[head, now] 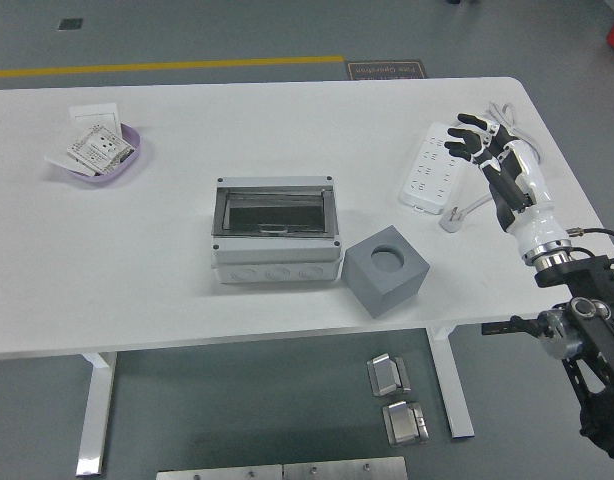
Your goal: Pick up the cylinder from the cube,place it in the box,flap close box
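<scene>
The right hand (484,152) hovers with fingers spread, holding nothing, over the power strip (434,179). Well to its left sits the grey cube (387,271), the cylinder (389,257) seemingly recessed in its top; beyond is the box (276,232). That snug recess could defeat broad fingers or tip the cube. Legible writing on the floor mat beyond the table: 'Fine Operation', upside down.

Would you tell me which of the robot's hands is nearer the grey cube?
Right. The right hand hovers open over the power strip, up and right of the grey cube. The left hand is out of view.
</scene>
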